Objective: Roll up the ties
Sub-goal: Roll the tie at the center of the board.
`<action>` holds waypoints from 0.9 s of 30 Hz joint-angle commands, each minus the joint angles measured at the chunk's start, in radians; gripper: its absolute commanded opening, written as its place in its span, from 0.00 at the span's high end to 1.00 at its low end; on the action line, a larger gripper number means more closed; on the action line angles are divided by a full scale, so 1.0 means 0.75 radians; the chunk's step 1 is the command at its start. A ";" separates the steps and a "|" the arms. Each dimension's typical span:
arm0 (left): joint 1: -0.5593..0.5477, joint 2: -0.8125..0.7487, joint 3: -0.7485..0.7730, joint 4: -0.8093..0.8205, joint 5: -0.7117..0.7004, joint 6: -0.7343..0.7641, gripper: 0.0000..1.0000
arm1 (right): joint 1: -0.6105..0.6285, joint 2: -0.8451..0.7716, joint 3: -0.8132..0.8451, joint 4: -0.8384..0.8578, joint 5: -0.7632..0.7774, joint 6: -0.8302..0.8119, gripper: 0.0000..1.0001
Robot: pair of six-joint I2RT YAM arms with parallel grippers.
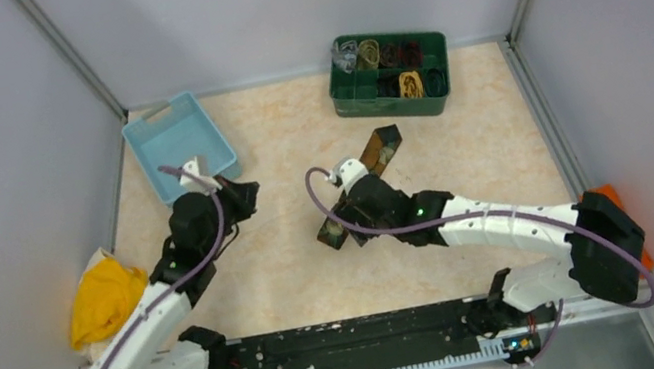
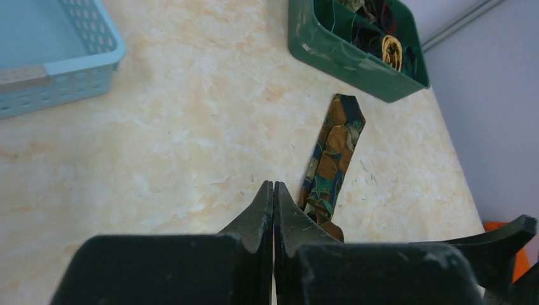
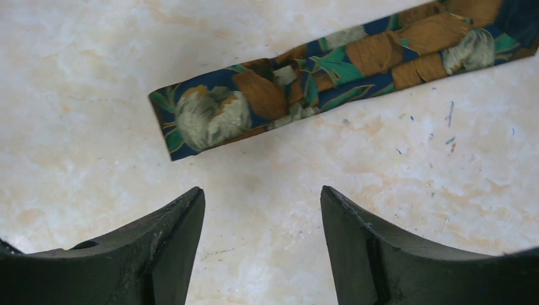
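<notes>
A dark brown and navy tie (image 3: 318,82) with gold-orange and teal leaves lies flat on the marble tabletop. It runs diagonally in the top view (image 1: 381,147), and its folded near end (image 3: 203,121) has a straight edge. My right gripper (image 3: 262,194) hovers open just short of that end, with nothing between its fingers and only bare table below; from above it (image 1: 349,225) covers the tie's lower part. My left gripper (image 2: 273,187) is shut and empty, off to the left of the tie (image 2: 334,152) and apart from it (image 1: 249,196).
A green divided tray (image 1: 349,99) at the back right holds several rolled ties, one of them yellow (image 1: 410,84). A light blue basket (image 1: 154,134) stands at the back left. Yellow cloth (image 1: 105,300) lies by the left wall, and something orange (image 1: 612,193) by the right wall.
</notes>
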 commanded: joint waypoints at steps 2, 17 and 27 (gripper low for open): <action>-0.006 -0.281 -0.089 -0.266 -0.139 -0.042 1.00 | 0.152 0.119 0.118 0.105 0.018 -0.168 0.28; -0.004 -0.418 -0.075 -0.372 -0.235 0.023 1.00 | 0.263 0.549 0.357 0.107 0.146 -0.378 0.20; -0.005 -0.435 -0.081 -0.371 -0.257 0.028 1.00 | 0.262 0.737 0.392 0.065 0.234 -0.386 0.20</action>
